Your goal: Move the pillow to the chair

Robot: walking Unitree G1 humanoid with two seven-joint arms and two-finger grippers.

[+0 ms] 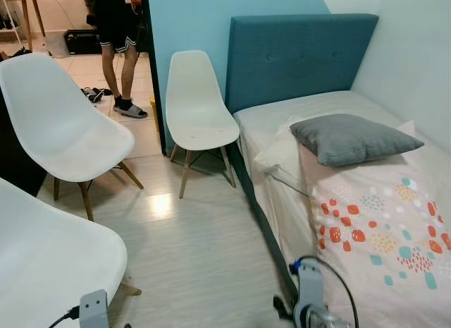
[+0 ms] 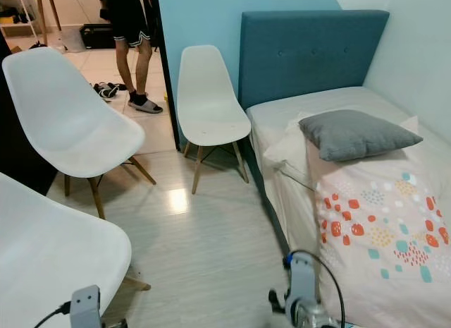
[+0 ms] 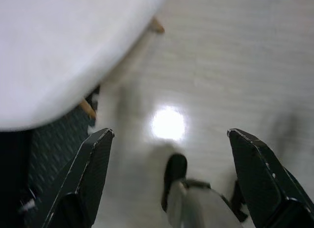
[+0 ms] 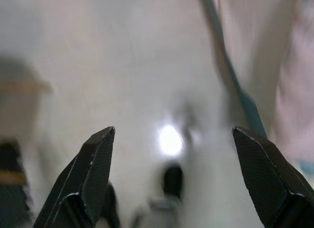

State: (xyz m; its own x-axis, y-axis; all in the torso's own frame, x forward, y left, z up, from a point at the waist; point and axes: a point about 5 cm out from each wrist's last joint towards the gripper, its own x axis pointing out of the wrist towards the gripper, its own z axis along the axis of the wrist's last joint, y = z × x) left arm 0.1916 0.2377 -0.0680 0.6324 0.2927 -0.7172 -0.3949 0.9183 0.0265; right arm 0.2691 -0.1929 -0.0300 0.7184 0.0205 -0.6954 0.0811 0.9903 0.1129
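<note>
Resting untouched at 2 o'clock on bed: soft grey fabric pillow [image 1: 347, 138]; white moulded plastic chair [image 1: 197, 111] at 12 vacant (task unstarted); left gripper [image 3: 169, 157] and right gripper [image 4: 171, 159] spread apart, low.

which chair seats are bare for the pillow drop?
All three white chairs have bare seats: the chair beside the headboard, the middle chair, and the nearest chair at the robot's left. The grey pillow still lies on the bed, crowding its head end.
</note>
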